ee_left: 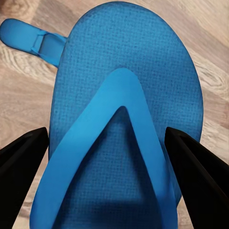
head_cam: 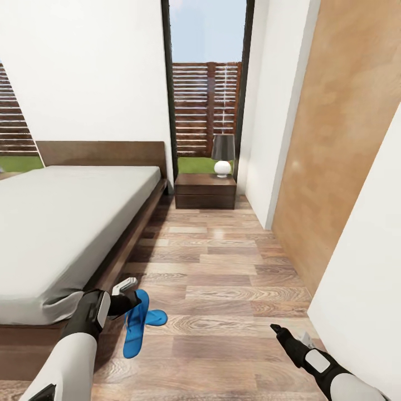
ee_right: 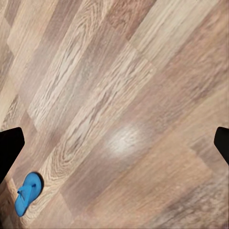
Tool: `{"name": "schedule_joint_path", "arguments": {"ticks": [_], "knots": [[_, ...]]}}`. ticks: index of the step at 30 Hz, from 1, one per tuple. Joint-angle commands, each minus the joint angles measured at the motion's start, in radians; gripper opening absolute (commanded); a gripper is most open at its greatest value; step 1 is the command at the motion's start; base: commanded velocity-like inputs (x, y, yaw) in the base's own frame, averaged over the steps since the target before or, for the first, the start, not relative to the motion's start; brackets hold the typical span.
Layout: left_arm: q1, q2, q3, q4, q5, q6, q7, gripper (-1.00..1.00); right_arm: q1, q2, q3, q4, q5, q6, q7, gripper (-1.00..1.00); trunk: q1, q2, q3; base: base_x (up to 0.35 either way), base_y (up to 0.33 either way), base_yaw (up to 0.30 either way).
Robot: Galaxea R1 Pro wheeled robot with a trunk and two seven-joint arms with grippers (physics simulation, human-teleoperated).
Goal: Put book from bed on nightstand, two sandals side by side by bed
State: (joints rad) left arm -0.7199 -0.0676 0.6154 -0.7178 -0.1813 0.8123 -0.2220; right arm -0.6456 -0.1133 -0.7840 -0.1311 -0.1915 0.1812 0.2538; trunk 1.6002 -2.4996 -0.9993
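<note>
The left gripper (ee_left: 107,157), fingers spread apart, holds one blue sandal (ee_left: 124,119) up off the floor, straddling its straps; the other sandal (ee_left: 21,36) lies just beyond.

left arm (head_cam: 92,320) covers the bed-side edge of the near sandal (head_cam: 133,328); second sandal (head_cam: 155,318) mostly hidden beneath it. left gripper (ee_left: 114,148) fingertips in full view on either side of the sandal, holding it. bed (head_cam: 61,223) foot corner hidden behind the arm. right gripper (ee_right: 114,143) fingers clipped, gap unreadable.
</note>
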Motion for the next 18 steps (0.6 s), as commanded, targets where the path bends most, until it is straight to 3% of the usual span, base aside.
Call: {"name": "schedule_joint_path", "arguments": {"ticks": [1,11,18], "knots": [[-0.001,-0.001,0.006,-0.002,-0.010,0.004,-0.009,-1.00,0.000,0.000,0.001,-0.001,-0.010,0.007,0.002,1.00,0.000,0.000,-0.001,0.000,0.000,-0.004],[-0.001,-0.001,0.006,-0.002,-0.010,0.004,-0.009,-1.00,0.000,0.000,0.000,-0.004,-0.009,0.003,0.004,1.00,0.000,0.000,-0.001,0.000,0.061,-0.007],[-0.001,-0.001,0.006,-0.002,-0.010,0.004,-0.009,-1.00,0.000,0.000,0.000,-0.004,-0.007,0.003,0.029,1.00,0.000,0.000,-0.001,0.000,0.134,-0.146]]}}
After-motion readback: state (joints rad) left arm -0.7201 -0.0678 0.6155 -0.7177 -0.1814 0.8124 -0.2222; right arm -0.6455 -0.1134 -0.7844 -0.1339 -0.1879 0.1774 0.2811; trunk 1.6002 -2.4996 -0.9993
